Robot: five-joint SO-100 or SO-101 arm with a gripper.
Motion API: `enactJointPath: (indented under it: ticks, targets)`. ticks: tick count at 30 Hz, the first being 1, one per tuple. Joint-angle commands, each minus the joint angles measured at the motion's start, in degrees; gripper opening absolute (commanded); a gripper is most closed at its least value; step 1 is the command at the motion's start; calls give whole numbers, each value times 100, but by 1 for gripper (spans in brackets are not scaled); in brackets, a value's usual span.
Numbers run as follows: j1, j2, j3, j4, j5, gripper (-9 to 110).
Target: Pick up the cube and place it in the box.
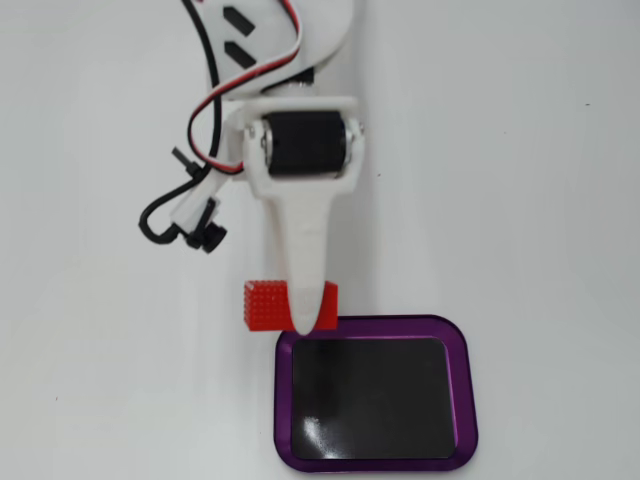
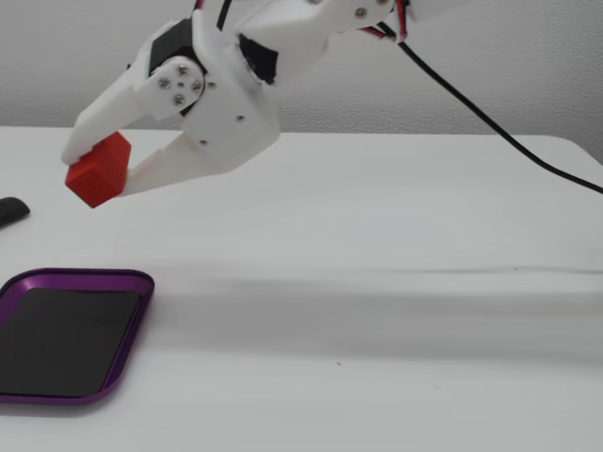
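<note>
clearly the gripper (image 2: 99, 179) has closed on the cube (image 2: 98, 170), with one white finger pressed along its upper side and the other along its lower side in a fixed view from the side; the red block sits at the very tips, tilted with the jaws, and is lifted well clear of the white table (image 2: 377, 282). from above, in a fixed view, the cube (image 1: 265, 304) lies crosswise under the tapering white finger (image 1: 308, 262), which covers its middle so that red shows on both sides of the tip. the gripper (image 1: 310, 318) tip hangs just at the far rim of the box (image 1: 466, 380), and the cube appears just outside that purple rim, not over the black bottom. in the side view the box (image 2: 137, 311) rests on the table low at the left, below the held cube. red and black cables (image 1: 205, 120) loop beside the arm.
</note>
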State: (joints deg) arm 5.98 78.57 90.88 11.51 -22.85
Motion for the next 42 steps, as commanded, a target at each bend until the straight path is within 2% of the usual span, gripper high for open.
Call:
enactJointPath:
  ticks: [1, 10, 17, 25, 31, 42]
  targets:
    - [-26, -299, -659, 123, 9, -1]
    - [-44, -439, -879, 316, -44, 0]
    - [-62, -105, -905, 1020, 18, 0]
    - [-879, 255, -826, 1063, 9, 0]
    - [-976, 237, -835, 1011, 9, 0]
    - [-958, 246, -826, 1160, 18, 12]
